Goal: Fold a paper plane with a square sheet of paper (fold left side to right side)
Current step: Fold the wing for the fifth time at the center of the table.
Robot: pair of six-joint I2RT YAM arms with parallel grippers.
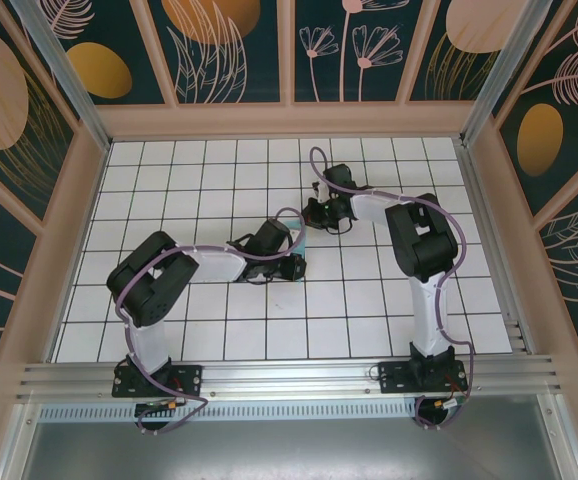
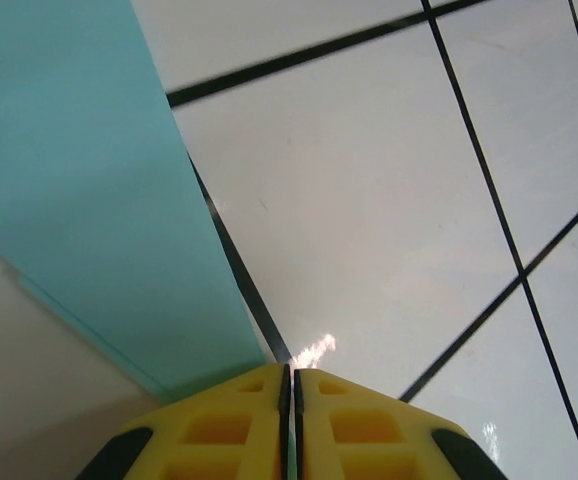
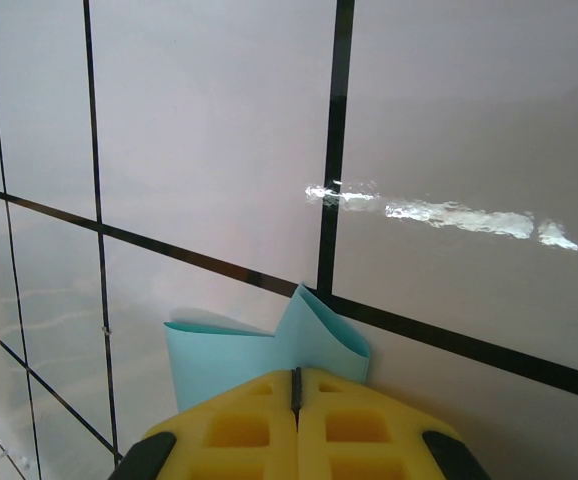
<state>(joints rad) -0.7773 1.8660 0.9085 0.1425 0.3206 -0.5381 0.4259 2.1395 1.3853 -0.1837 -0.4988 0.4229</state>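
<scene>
The square sheet of paper [image 1: 304, 243] shows from above as a thin light-turquoise sliver standing on edge between the two grippers at mid-table. My left gripper [image 1: 296, 263] is at its near end, my right gripper [image 1: 315, 216] at its far end. In the left wrist view the sheet [image 2: 79, 200] slopes down from the upper left into the slightly open yellow fingers [image 2: 219, 430] of the left gripper [image 2: 290, 375]. In the right wrist view the right gripper [image 3: 296, 372] is shut on a curled, doubled-over edge of the sheet [image 3: 219, 360], which bulges out ahead of the jaws.
White grid-tiled tabletop [image 1: 369, 290] spreads all round the grippers. Beige walls [image 1: 289, 120] with patterned panels enclose the back and sides. A metal rail [image 1: 289, 375] carrying the arm bases runs along the near edge.
</scene>
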